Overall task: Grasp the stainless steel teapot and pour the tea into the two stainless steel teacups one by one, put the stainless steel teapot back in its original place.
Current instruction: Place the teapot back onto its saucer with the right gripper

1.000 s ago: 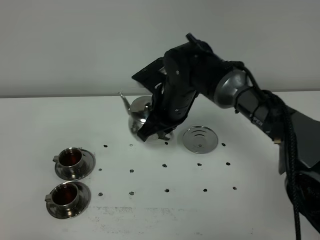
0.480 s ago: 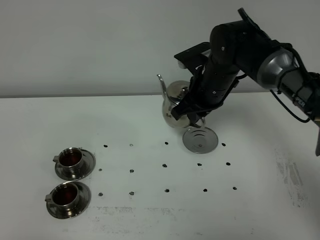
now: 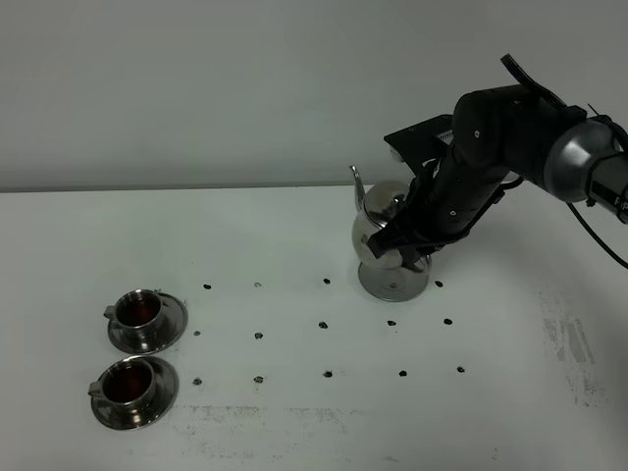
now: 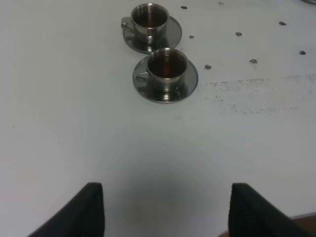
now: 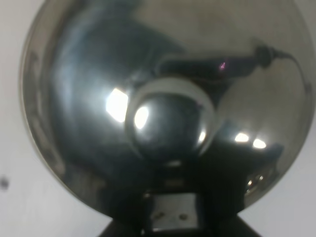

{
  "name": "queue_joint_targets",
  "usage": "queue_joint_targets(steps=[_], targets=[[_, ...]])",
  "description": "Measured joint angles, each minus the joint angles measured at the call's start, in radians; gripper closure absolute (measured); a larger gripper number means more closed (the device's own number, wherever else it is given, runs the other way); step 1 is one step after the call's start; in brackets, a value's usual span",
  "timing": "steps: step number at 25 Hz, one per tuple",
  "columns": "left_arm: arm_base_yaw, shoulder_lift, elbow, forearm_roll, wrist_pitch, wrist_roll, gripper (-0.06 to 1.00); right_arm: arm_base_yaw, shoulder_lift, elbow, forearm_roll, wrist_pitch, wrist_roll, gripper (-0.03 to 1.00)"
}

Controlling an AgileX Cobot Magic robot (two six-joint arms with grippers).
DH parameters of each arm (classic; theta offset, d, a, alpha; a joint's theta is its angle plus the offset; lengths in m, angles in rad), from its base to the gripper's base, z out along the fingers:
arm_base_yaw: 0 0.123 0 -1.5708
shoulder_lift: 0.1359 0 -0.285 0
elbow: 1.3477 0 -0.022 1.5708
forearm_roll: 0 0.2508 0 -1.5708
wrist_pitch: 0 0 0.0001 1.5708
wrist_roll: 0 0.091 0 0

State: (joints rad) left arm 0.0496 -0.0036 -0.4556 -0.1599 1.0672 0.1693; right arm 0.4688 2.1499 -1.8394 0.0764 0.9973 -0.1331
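The stainless steel teapot hangs slightly tilted right over its original place, the round steel disc; whether its base touches the disc I cannot tell. My right gripper is shut on the handle at the pot's right side. In the right wrist view the pot's shiny lid and knob fill the picture. The two stainless steel teacups stand on saucers at the left front, both holding dark tea. My left gripper is open above bare table, short of the nearer cup and the farther cup.
The white table carries a grid of small black dots between the cups and the disc. Grey scuff marks show along its front and right side. A plain wall stands behind.
My right arm has carried the teapot to the right from mid-table to above the disc and brought it lower. The cups have not moved.
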Motion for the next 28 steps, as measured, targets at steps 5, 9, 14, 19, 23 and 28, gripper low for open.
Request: queue_joint_targets(steps=[5,9,14,19,23,28], targets=[[0.000,0.000,0.000,0.000,0.000,0.000,0.40,-0.011,0.039,0.000,0.004,-0.102,0.006,0.79],[0.000,0.000,0.000,0.000,0.000,0.000,0.40,-0.019,0.078,0.001,0.003,-0.108,0.006,0.79],[0.000,0.000,0.000,0.000,0.000,0.000,0.40,-0.026,0.088,0.003,0.004,-0.108,0.006,0.79],[0.000,0.000,0.000,0.001,0.000,0.000,0.40,-0.029,0.111,0.003,0.004,-0.101,0.008,0.79],[0.000,0.000,0.000,0.001,0.000,0.000,0.40,-0.029,0.127,0.004,0.005,-0.095,0.008,0.79],[0.000,0.000,0.000,0.001,0.000,0.000,0.40,-0.029,0.129,0.004,0.004,-0.087,0.008,0.79]])
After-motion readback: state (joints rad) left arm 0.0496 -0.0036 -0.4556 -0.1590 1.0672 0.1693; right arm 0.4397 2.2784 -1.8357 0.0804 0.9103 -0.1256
